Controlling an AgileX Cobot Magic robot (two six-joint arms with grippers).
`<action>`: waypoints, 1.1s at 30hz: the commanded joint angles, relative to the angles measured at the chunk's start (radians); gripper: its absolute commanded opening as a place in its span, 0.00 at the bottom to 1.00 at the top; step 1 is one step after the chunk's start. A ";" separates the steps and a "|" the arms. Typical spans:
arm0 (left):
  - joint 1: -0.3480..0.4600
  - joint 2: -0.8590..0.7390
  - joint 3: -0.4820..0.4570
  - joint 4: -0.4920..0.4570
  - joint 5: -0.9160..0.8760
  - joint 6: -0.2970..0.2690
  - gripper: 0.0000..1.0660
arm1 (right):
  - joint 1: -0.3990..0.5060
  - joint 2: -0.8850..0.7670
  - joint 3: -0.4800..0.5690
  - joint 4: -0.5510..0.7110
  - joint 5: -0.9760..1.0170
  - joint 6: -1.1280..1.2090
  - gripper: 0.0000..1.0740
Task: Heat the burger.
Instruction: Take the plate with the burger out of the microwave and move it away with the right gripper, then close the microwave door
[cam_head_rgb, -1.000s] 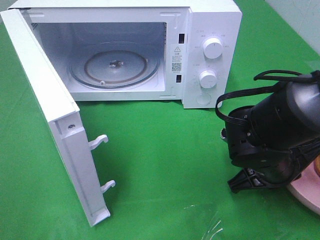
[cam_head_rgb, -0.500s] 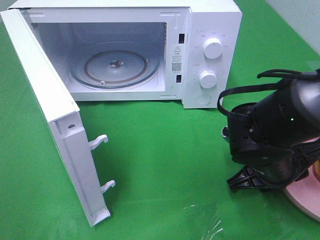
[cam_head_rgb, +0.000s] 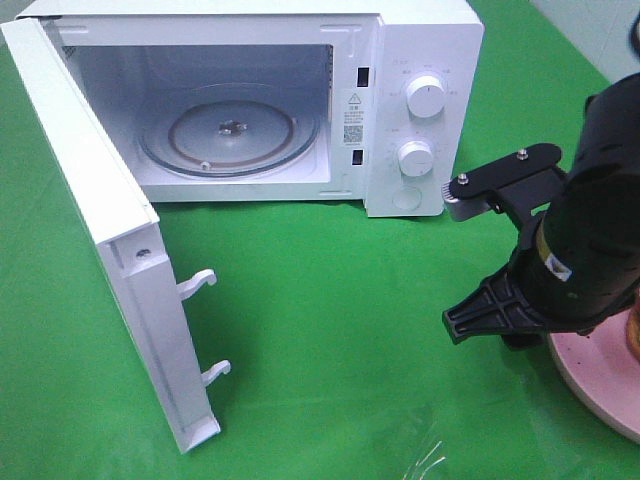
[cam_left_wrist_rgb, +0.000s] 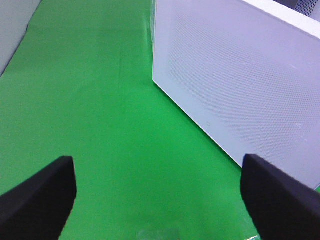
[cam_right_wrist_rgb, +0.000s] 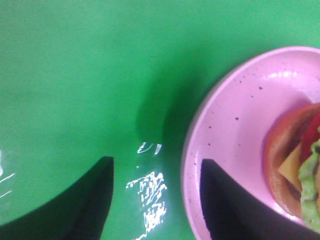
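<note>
- While the white microwave (cam_head_rgb: 400, 110) stands at the back of the green worktop (cam_head_rgb: 330, 300), its door (cam_head_rgb: 110, 250) hangs wide open at the far left, two latch hooks showing on its inner edge.
- Inside the cavity the glass turntable (cam_head_rgb: 230, 132) lies bare.
- On the control panel, right of the cavity, two round white knobs (cam_head_rgb: 426, 97) sit one above the other.
- Left gripper (cam_left_wrist_rgb: 157, 195): out of sight in the high view. Its wrist camera shows both dark fingertips (cam_left_wrist_rgb: 40, 195) well apart, nothing between them, over bare green cloth, with the door's perforated outer face close by.
- Right gripper (cam_right_wrist_rgb: 155, 200): the black arm (cam_head_rgb: 590, 250) hangs low at the right edge of the worktop, just beside the pink speckled plate (cam_head_rgb: 600, 390). The jaws are apart and hold nothing; one fingertip is over the cloth, the other overlaps the plate's rim.
- Burger (cam_right_wrist_rgb: 300, 165): on the pink plate at the far right, untouched by the jaws. The wrist view shows bun, tomato, cheese and lettuce; in the high view the arm hides nearly all of it.
</note>
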 joint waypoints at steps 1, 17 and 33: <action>-0.001 -0.018 0.005 0.004 -0.006 -0.005 0.77 | -0.001 -0.070 -0.003 0.061 -0.015 -0.139 0.53; -0.001 -0.018 0.005 0.004 -0.006 -0.005 0.77 | -0.001 -0.480 -0.003 0.300 0.138 -0.595 0.72; -0.001 -0.018 0.005 0.004 -0.006 -0.005 0.77 | -0.003 -0.729 0.024 0.303 0.265 -0.623 0.72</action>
